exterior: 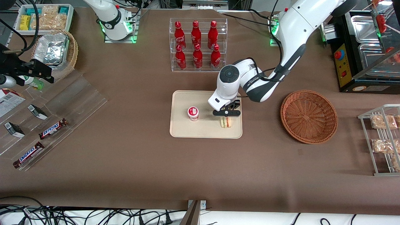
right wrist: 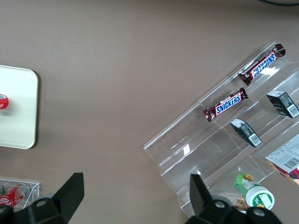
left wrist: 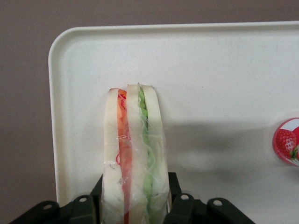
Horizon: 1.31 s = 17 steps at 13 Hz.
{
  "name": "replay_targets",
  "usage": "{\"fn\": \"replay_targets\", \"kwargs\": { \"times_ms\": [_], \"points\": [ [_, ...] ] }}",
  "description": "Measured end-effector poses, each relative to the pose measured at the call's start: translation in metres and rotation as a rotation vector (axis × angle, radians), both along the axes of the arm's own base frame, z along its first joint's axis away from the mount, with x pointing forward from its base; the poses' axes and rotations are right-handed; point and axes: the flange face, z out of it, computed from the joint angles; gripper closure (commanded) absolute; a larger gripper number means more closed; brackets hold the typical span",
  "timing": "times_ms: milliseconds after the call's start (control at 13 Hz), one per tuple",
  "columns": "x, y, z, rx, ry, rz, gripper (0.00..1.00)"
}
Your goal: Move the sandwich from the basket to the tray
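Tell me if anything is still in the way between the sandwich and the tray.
Nothing visible is. The gripper is opening around the sandwich, which stands directly on the tray, toward its basket-side edge. The small red-lidded cup stands apart beside it on the tray, and the basket is empty.

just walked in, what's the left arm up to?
The left arm's pincer is over the cream tray, opening around the wrapped sandwich, which stands on edge at the tray's surface. A small strawberry-lidded cup sits beside it on the tray. The wicker basket lies toward the working arm's end, with nothing in it.
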Motion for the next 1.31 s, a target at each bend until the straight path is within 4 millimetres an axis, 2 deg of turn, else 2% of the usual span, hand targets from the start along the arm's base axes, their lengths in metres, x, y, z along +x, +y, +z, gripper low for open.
{"fn": "replay_targets", "kwargs": {
  "times_ms": [154, 231, 385, 615, 769, 1000, 1308],
  "points": [
    [0.012, 0.003, 0.015, -0.012, -0.028, 0.021, 0.00],
    [0.021, 0.007, 0.030, -0.014, -0.049, 0.040, 0.00],
    [0.043, 0.025, 0.075, -0.024, -0.083, 0.120, 0.00],
    [0.075, 0.074, 0.155, -0.003, -0.105, 0.260, 0.00],
    [0.091, 0.110, 0.195, 0.029, -0.111, 0.338, 0.00],
    [0.103, 0.145, 0.227, 0.010, -0.117, 0.414, 0.00],
    [0.105, 0.187, 0.257, -0.016, -0.072, 0.428, 0.00]
  ]
}}
